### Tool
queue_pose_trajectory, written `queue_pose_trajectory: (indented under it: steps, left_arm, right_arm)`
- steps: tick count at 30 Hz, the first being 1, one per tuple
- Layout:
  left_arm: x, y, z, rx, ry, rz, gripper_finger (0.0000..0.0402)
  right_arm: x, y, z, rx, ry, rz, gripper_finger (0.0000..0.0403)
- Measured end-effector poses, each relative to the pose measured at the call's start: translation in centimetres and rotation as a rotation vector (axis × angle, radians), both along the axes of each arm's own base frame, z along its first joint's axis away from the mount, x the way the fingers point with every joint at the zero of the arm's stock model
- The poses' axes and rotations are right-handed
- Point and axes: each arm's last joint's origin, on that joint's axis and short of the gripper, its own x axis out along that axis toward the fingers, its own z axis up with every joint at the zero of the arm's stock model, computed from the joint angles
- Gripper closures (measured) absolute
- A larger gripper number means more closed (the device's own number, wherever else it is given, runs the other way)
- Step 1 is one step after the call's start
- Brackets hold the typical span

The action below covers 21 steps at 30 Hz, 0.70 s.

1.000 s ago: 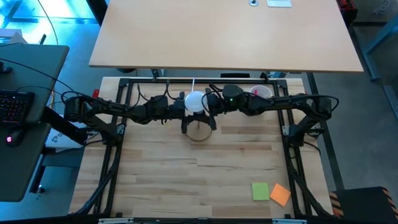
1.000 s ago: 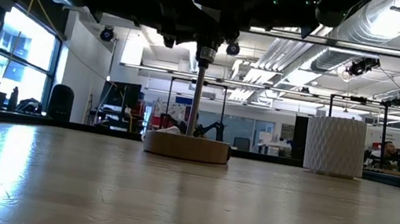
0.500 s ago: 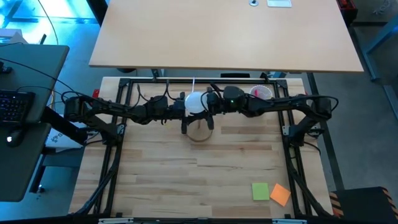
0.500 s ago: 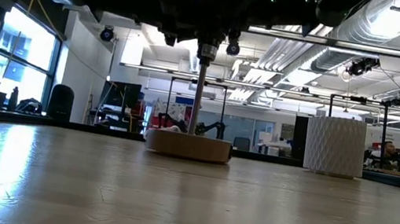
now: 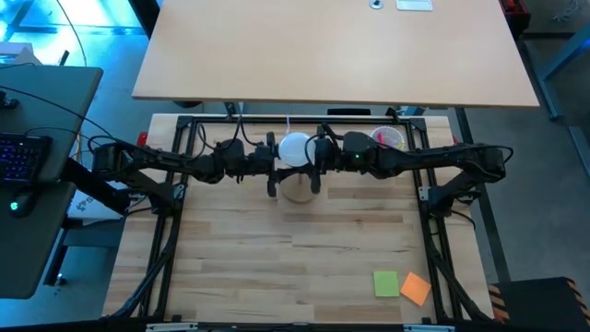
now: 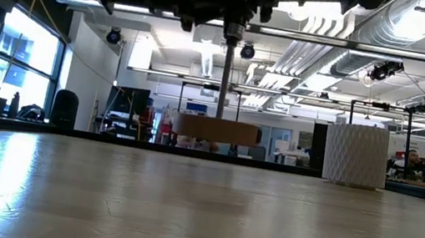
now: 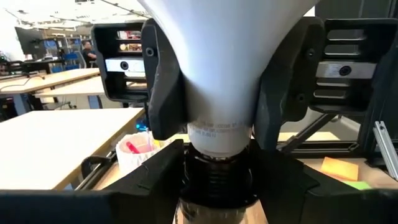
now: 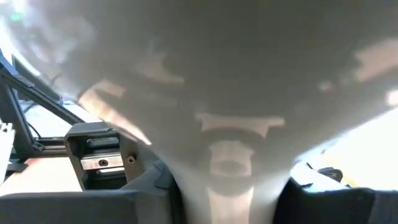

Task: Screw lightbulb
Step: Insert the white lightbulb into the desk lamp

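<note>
The white lightbulb [image 5: 295,148] stands upright on the black socket [image 7: 214,177] of the wooden stand, its pale neck [image 7: 219,132] meeting the socket's top. Below the socket a thin rod [image 6: 226,70] runs down to the round wooden base [image 6: 215,128], which hangs level above the table. My left gripper [image 5: 273,168] reaches in from the table's left and is shut on the socket. My right gripper [image 5: 318,164] comes from the right and is shut on the bulb. In the right wrist view the bulb [image 8: 230,93] fills nearly everything. My left gripper pinches the stand's black socket [image 7: 186,177] between its two fingers [image 7: 155,183], level, from the table's left. The stand hangs upright below the hold, its base clear of the table. My right gripper pinches the bulb's tapering lower part [image 7: 186,93] just above the neck between its two fingers [image 7: 165,81], level, from the table's right. The bulb stands upright, globe up.
A white ribbed cup [image 5: 387,138] with pink items stands at the table's far right, also in the low view [image 6: 356,155]. Green [image 5: 385,283] and orange [image 5: 417,288] sticky notes lie near the front right. The black frame rails [image 5: 166,249] border the wooden tabletop.
The stand, which stood with its wooden base on the table, has been lifted clear and hangs level above it, the bulb still on top. My right gripper has gone up with the bulb and a little toward the far edge.
</note>
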Motion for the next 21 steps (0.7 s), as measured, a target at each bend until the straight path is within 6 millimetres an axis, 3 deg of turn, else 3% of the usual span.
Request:
queue_pose_trajectory:
  steps: [8,21]
  left_arm:
    - [0.0,-0.4,-0.4,-0.001,0.030,-0.005,0.0229]
    - [-0.1,-0.4,-1.6,-0.020,0.146,-0.005,0.0227]
  right_arm:
    - [-0.2,-0.3,-0.9,0.012,0.011,0.009,0.0271]
    - [-1.0,-1.4,-4.9,0.062,0.055,0.004,0.0271]
